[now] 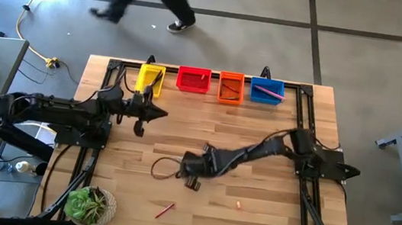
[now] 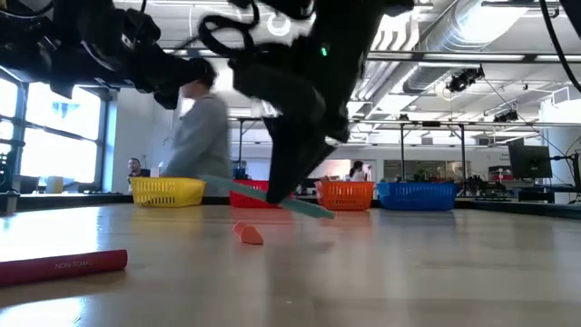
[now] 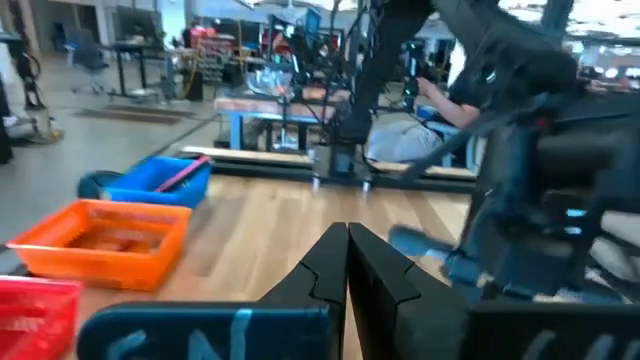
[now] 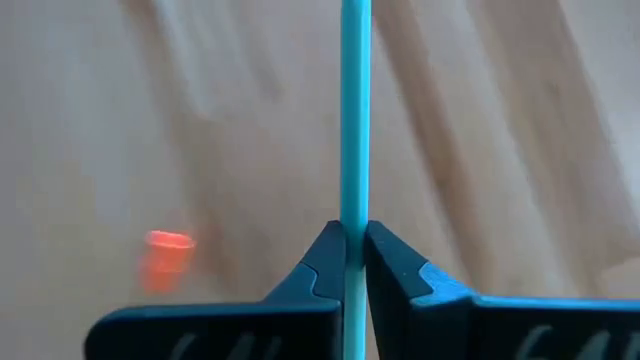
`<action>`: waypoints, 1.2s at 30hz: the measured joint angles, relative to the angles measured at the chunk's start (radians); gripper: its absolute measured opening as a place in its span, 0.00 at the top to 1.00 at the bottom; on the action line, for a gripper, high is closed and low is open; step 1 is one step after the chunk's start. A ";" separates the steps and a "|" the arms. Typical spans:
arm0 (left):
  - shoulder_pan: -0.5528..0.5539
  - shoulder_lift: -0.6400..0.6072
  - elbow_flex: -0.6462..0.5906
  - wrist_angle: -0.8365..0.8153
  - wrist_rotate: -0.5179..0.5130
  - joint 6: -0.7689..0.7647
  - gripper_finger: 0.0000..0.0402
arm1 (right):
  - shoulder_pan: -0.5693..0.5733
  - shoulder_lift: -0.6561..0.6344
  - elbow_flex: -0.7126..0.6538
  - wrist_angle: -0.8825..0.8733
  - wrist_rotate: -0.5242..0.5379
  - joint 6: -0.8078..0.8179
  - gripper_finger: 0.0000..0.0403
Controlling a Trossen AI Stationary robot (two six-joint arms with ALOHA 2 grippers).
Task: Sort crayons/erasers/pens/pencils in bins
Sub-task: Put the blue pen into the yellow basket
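Mid-table | R claw [image 4: 349, 262] clamped on teal stick [image 4: 354, 120] | L claw [image 3: 347, 262] together nr yellow bin [image 1: 149, 76]

Legible text: one faint printed line along the side of the red crayon [image 2: 62, 266] lying on the surface [image 2: 381, 272], too small to make out; nothing else readable.

Teal pen [image 4: 355, 120] pinched nearly flat in right end effector [image 4: 354, 250] above table.

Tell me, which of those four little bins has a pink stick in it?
The blue bin, at the right end of the row. A pink stick lies slanted across it. The yellow bin, red bin and orange bin show none.
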 joint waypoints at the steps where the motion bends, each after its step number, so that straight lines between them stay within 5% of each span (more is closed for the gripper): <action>1: 0.023 0.000 0.000 0.006 0.012 0.000 1.00 | -0.023 -0.010 -0.033 0.032 -0.015 -0.039 1.00; 9: 0.153 0.000 0.000 0.032 0.067 -0.059 1.00 | -0.178 -0.203 -0.430 0.662 -0.161 -0.209 1.00; 18: 0.132 -0.001 0.000 0.036 0.071 -0.248 0.94 | -0.276 -0.276 -0.746 1.421 -0.224 -0.182 1.00; 24: 0.020 0.000 0.010 0.052 0.048 -0.288 0.80 | -0.290 -0.276 -0.717 1.506 -0.273 -0.277 1.00; 36: -0.229 0.000 0.024 0.127 -0.310 -0.165 0.60 | -0.327 -0.276 -0.587 1.511 -0.399 -0.408 1.00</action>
